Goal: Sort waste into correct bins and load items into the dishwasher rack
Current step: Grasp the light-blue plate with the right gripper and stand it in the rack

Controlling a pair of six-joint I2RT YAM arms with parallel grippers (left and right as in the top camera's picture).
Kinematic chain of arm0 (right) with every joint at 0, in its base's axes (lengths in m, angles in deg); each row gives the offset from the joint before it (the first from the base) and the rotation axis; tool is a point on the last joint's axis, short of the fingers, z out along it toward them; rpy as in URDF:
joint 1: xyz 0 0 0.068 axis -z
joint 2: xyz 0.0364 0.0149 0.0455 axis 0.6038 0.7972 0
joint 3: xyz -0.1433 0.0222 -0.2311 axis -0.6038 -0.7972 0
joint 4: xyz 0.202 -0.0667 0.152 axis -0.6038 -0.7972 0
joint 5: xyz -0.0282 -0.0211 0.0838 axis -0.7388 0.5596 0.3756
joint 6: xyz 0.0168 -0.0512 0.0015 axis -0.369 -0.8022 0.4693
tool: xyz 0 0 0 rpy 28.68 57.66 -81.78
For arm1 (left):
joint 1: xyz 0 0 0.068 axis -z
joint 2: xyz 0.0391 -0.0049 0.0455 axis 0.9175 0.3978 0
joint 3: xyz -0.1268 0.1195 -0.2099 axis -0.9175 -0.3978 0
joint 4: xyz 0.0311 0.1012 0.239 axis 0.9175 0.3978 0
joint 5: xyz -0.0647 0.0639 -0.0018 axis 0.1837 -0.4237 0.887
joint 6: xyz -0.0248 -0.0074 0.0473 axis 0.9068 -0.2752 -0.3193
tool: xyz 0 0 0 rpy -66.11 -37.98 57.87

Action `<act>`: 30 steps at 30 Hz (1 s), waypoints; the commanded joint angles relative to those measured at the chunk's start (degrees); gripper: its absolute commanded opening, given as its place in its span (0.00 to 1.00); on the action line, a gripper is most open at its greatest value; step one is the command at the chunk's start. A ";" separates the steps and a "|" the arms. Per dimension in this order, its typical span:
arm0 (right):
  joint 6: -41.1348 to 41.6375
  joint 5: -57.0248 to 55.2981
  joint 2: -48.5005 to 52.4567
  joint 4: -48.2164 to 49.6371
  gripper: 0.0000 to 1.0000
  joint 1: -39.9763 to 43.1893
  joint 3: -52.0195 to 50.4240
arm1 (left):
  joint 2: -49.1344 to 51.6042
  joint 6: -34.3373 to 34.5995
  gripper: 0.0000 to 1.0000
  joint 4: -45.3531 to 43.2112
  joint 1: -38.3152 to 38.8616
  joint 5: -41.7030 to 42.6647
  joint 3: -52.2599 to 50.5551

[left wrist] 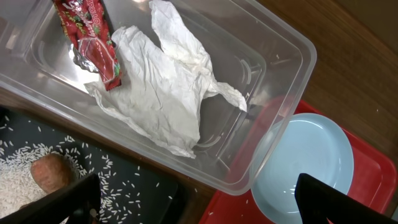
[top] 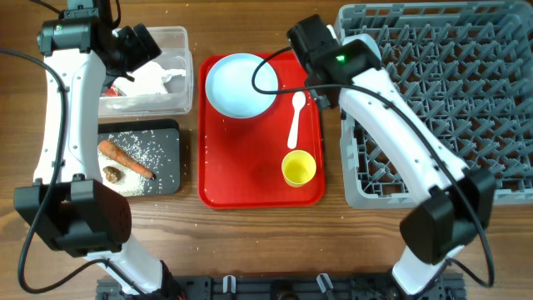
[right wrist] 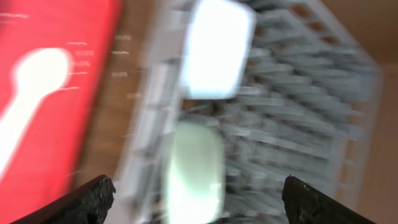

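The clear tub (top: pixel 179 37) at the back left holds the crumpled white napkin (left wrist: pixel 168 93) and the red wrapper (left wrist: pixel 93 37). My left gripper (top: pixel 140 46) hangs open and empty above it (left wrist: pixel 199 208). The black tray (top: pixel 166 133) holds the carrot (top: pixel 125 158), loose rice (top: pixel 146 150) and a brown lump (top: pixel 111 174). A light blue bowl (top: pixel 240 83), white spoon (top: pixel 296 117) and yellow cup (top: pixel 298 168) lie on the red tray. My right gripper (top: pixel 323 93) is open and empty (right wrist: pixel 205 202) over the grey rack's (top: pixel 433 83) left edge. Two pale blurred dishes (right wrist: pixel 196 168) stand in the rack.
The flat red tray (top: pixel 250 179) lies between the black tray and the rack. Stray rice grains lie on the wood near the black tray (left wrist: pixel 193 186). My right arm crosses over the rack's front left part.
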 commanded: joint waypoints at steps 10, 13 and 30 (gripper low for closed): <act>9.88 41.88 -1.68 14.97 0.89 -0.15 -0.63 | 0.44 0.74 1.00 -0.04 -0.15 -0.37 0.90; 14.14 36.28 4.11 25.64 0.81 -0.15 -0.63 | 0.44 0.74 1.00 -0.02 -0.15 -0.37 0.90; 16.96 34.97 25.79 27.15 0.10 -0.07 -0.63 | 0.44 0.74 1.00 -0.02 -0.15 -0.37 0.90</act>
